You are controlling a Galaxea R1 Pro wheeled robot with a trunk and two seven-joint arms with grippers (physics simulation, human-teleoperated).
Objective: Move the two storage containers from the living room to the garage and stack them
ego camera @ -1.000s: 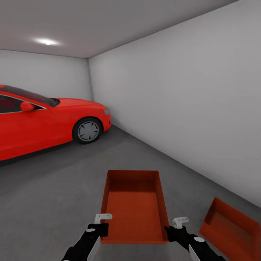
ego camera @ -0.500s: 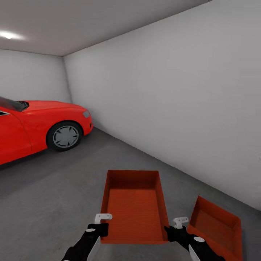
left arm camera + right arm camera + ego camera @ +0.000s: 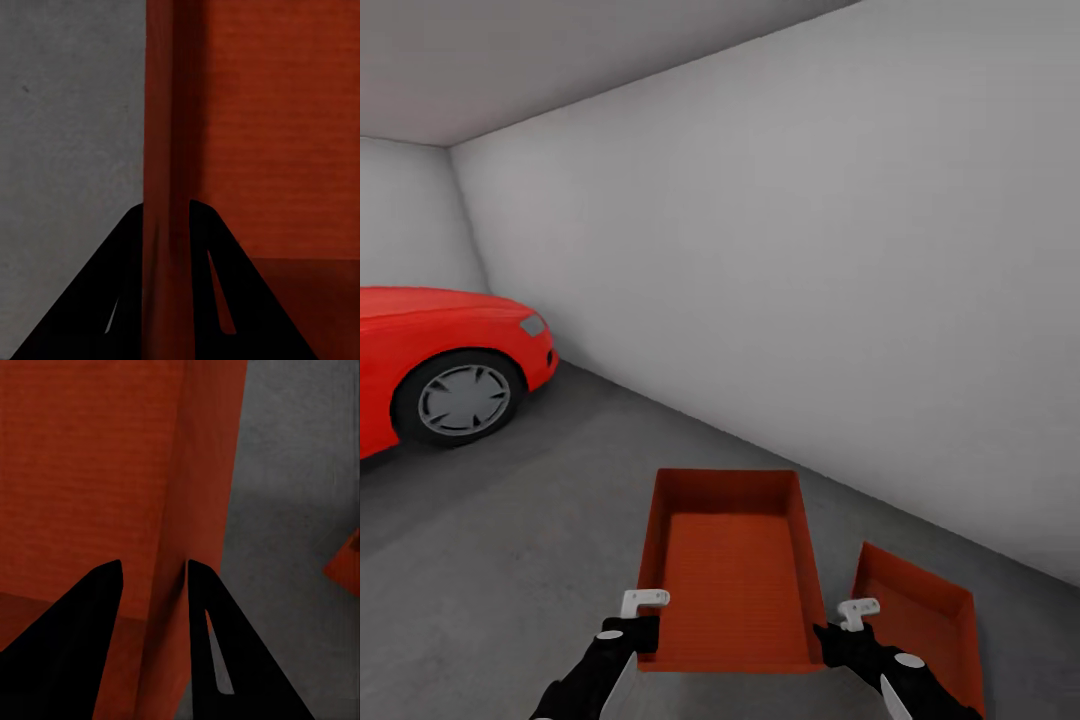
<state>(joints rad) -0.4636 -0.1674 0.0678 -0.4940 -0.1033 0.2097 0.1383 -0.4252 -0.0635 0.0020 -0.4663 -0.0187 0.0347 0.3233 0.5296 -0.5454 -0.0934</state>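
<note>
I hold one orange-red storage container (image 3: 730,570) level in front of me, above the garage's dark grey floor (image 3: 510,560). My left gripper (image 3: 643,625) is shut on its left wall near the front corner. My right gripper (image 3: 830,630) is shut on its right wall. In the left wrist view the black fingers (image 3: 166,225) straddle the thin wall (image 3: 165,112); the right wrist view shows the same grip (image 3: 154,577) on the other wall (image 3: 202,472). The second container (image 3: 915,620) lies on the floor to the right, close to the wall; its corner (image 3: 346,566) shows in the right wrist view.
A red car (image 3: 440,370) stands at the left, its front wheel facing me. A plain pale grey wall (image 3: 810,300) runs along the right and meets the back wall in a corner far left. Open concrete lies between the car and the containers.
The whole view has swung to the right: the car slid toward the picture's left edge and more of the floor container went behind my right gripper and arm. The held container and both grips look unchanged.
</note>
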